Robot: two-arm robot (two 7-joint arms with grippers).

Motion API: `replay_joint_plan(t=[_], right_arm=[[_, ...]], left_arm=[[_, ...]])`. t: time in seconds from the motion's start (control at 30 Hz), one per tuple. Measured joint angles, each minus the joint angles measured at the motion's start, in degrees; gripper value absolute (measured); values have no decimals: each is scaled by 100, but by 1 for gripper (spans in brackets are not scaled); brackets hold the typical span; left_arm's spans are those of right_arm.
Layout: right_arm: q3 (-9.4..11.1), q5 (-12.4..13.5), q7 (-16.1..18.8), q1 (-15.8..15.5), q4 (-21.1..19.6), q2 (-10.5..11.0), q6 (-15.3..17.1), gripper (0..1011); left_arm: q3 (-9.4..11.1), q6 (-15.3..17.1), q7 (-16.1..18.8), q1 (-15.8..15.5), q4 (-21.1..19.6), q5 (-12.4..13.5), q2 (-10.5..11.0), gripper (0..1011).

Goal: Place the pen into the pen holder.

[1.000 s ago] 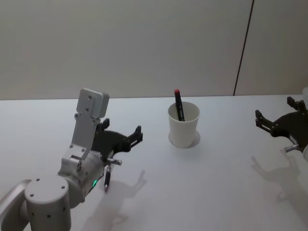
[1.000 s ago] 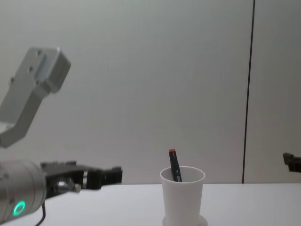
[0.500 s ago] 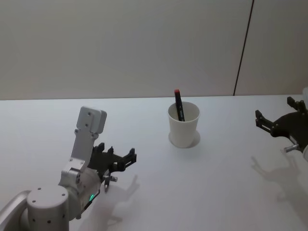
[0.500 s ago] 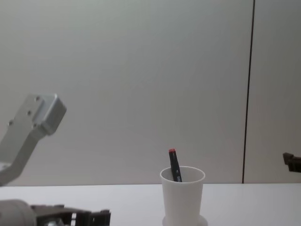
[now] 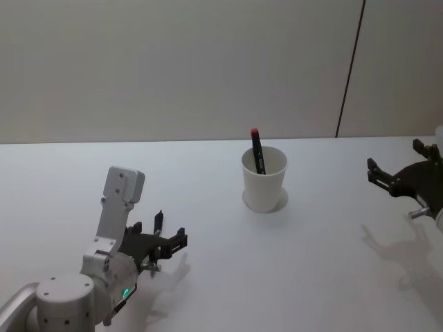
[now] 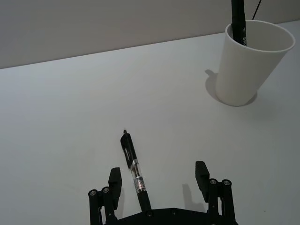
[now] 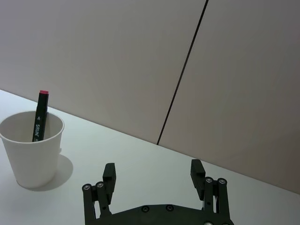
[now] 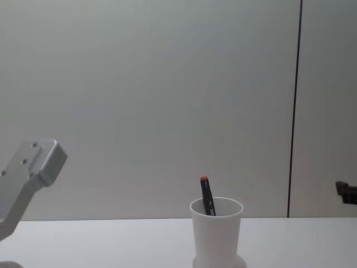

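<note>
Grasp step. Left gripper [image 6: 158,172], jaws spread, straddles the slim black pen [image 6: 133,169] lying flat. Next I close, lift, carry to white tapered cup [image 6: 243,65]. Right gripper [image 7: 153,168] parked, also spread.

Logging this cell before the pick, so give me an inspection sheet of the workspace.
Surface: white table, plain.
Job's things: pen lying flat outside the pen holder, which stands upright with a red-capped marker inside.
Clutter: nothing seen.
Grippers: left pincer open, low, straddling the pen; right pincer open, idle at the right.
Cables: nothing seen.
Surroundings: plain wall with a dark vertical seam.
</note>
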Motion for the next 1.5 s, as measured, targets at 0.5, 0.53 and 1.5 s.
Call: replay_joint_plan(t=[0.5,0.53,1.5], right_arm=[[0,0,0,0,1,0,0,1001],[0,0,0,0,1,0,0,1002],[0,0,0,0,0,0,0,1001]], left_arm=[[-76,152,-182,-18,217,-119,-9,1003],[-79,166,-202,-22,225,-119,-9,1003],[-152,751,-544,-188,403,325,20,1003]])
